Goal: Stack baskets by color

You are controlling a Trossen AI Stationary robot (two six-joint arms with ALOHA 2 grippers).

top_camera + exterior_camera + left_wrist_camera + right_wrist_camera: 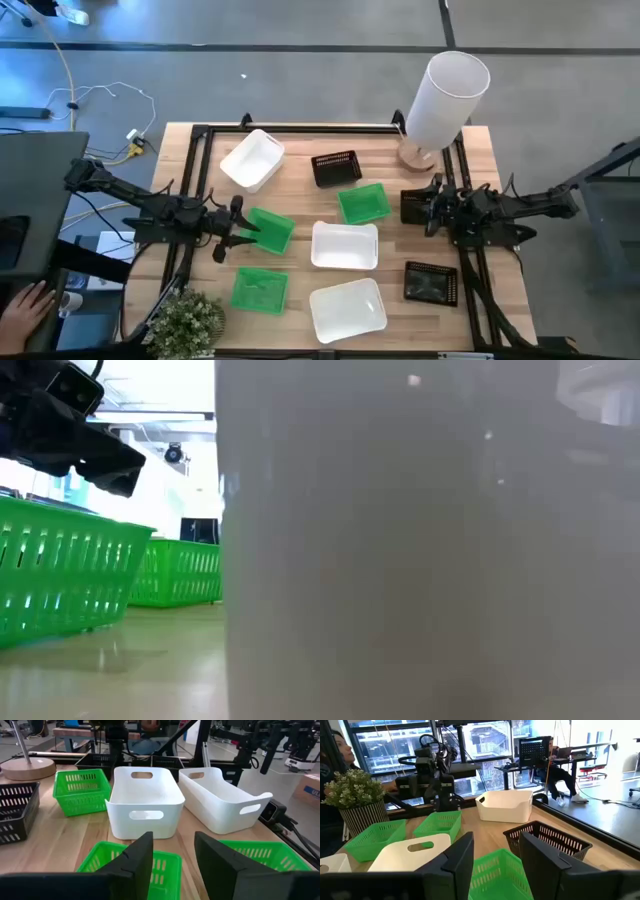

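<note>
Three green baskets sit on the table: one at the left (268, 228), one near the front (260, 290) and one at the centre right (362, 203). The white baskets (252, 160) (345, 245) (347, 308) and two black ones (336, 168) (432, 282) stand apart from one another. My left gripper (172, 855) is open over the near end of the left green basket (165, 867), with nothing pinched. My right gripper (495, 855) is open above a third black basket (412, 205), which the right wrist view does not show.
A tall white cylinder on a wooden base (440, 100) stands at the far right corner. A potted plant (185, 322) sits at the near left corner. A person's hand (25, 300) shows left of the table. The front white basket (430, 540) fills most of the low view.
</note>
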